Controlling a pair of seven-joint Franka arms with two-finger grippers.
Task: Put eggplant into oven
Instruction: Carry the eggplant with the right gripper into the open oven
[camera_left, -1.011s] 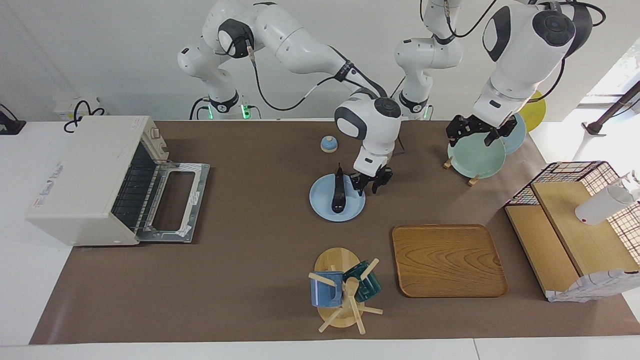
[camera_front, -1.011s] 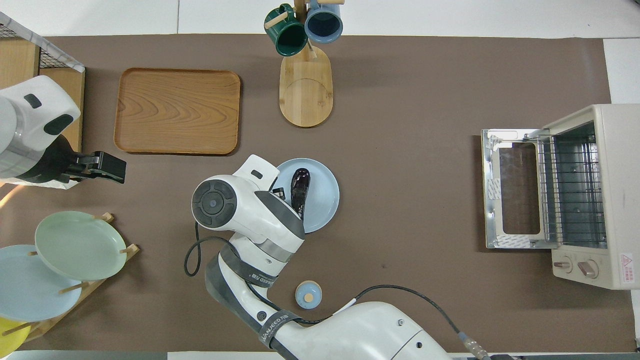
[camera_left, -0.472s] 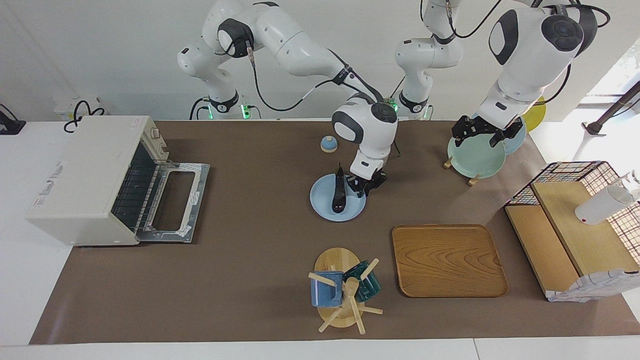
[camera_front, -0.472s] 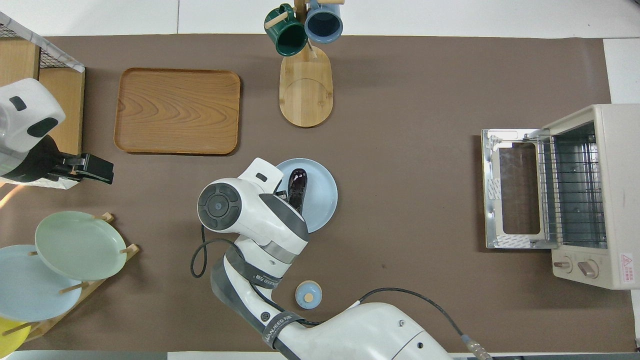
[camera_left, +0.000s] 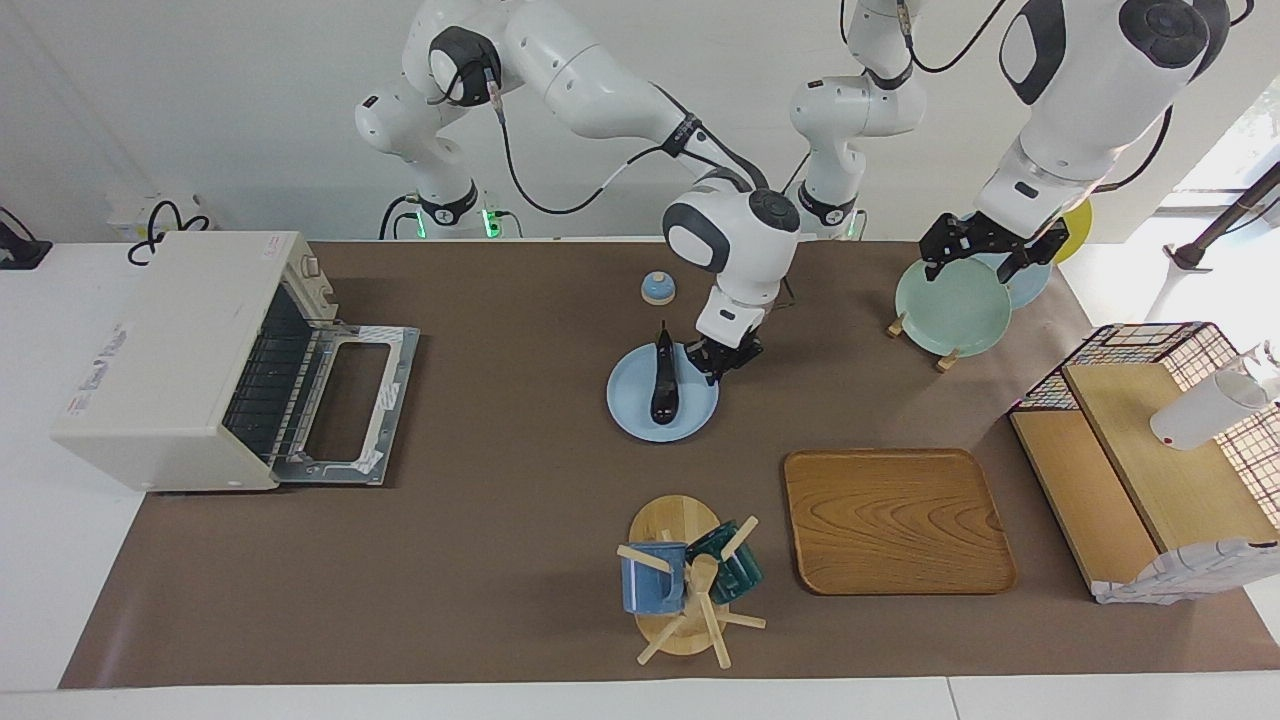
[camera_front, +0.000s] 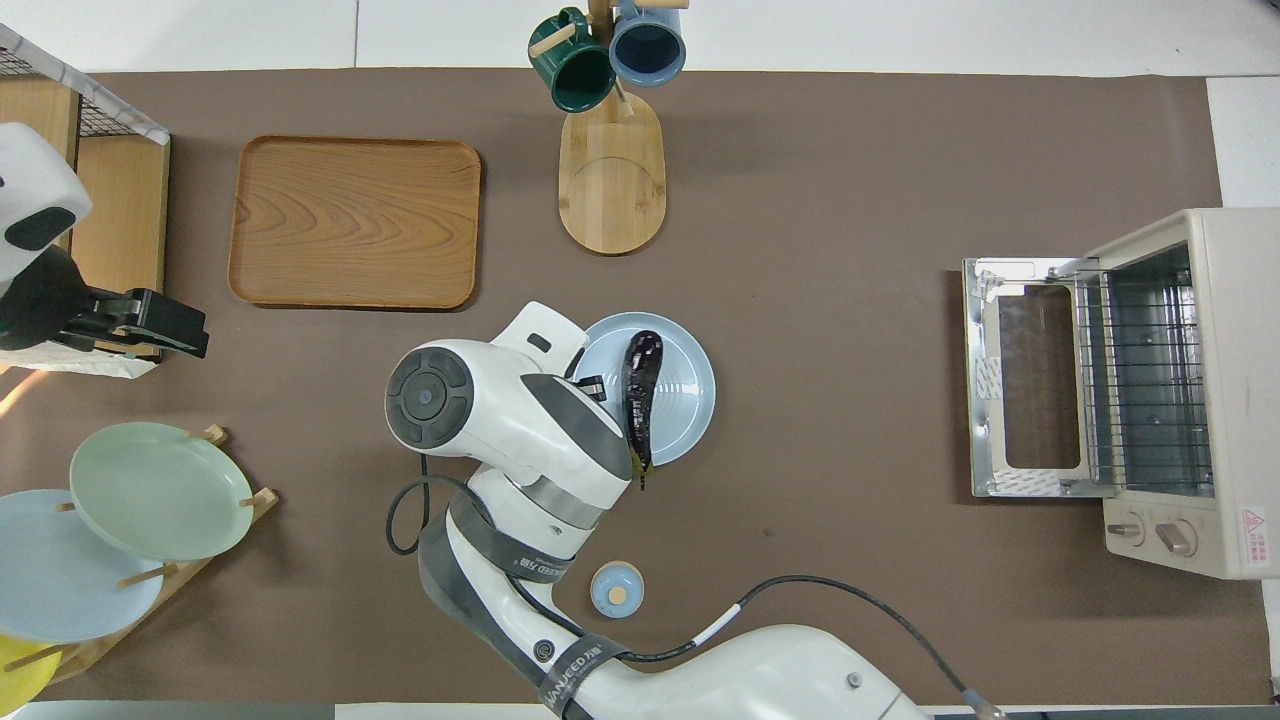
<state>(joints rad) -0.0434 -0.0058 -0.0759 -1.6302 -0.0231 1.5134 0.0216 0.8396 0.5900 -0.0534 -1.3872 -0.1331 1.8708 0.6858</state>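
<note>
The eggplant (camera_left: 662, 383) lay on the blue plate (camera_left: 690, 425) about the middle of the bench (camera_left: 500, 560), its stem toward the robots' edge. Compared with half a second before, the plate and the eggplant together had slid a little toward the edge at the right arm's end, where the oven (camera_left: 170, 350) stood with its door folded down flat and its rack free. The right gripper (camera_left: 728, 358) had come low at the plate's rim, just beside the eggplant. If its jaws were clenched or released I cannot tell, and I cannot tell if they touched the eggplant at all.

The shift probably means that the gripper took the plate by its rim with the eggplant on it, so the grasp is likely done and the oven is well apart.

The left gripper (camera_left: 985, 255) had risen beside the green plate (camera_left: 945, 310) in the rack near the left arm's corner. It waited there, and its jaws were wide open.
</note>
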